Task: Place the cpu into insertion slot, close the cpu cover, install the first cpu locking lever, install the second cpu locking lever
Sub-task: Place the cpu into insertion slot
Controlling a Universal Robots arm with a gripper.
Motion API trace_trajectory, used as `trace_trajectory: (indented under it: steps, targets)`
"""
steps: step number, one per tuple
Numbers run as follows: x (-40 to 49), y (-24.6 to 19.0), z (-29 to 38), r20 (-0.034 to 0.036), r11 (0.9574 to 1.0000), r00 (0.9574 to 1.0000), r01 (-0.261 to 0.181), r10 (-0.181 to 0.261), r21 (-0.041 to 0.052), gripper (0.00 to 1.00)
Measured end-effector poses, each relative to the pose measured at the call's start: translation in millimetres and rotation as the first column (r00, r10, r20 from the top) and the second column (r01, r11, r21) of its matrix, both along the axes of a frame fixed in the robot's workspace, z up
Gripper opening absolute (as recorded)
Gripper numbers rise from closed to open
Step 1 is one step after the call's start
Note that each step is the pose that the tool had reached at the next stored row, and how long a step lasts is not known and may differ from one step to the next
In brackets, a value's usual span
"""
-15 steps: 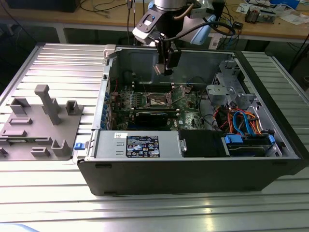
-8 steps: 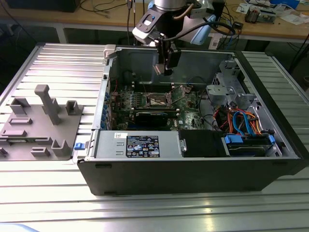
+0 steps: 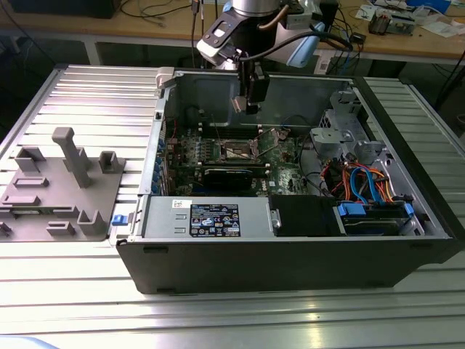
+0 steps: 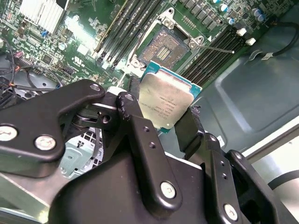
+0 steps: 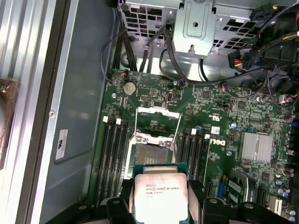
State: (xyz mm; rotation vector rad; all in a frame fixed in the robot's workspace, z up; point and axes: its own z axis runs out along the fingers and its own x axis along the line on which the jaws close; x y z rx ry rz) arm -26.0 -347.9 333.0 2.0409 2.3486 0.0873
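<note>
the jaws clamp the cpu [image 4: 167, 99] by its edges over the insertion slot [image 4: 164, 50], sparing its faces; the cpu cover [image 5: 158, 122] stands open, leaving that slot bare.

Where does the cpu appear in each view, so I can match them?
Exterior view: cpu held by the gripper above the open case.
Second wrist view: cpu between the gripper's black fingers.
First wrist view: cpu likewise between the fingers.
Shared landmark: the empty insertion slot.
</note>
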Motion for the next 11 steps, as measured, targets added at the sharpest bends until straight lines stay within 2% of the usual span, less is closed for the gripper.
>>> trace_trajectory:
  steps: [11]
  targets:
    - [0.0,0.0,-0.3,0.0,0.9995,0.9995,0.032,-0.032,-0.0009,0.55]
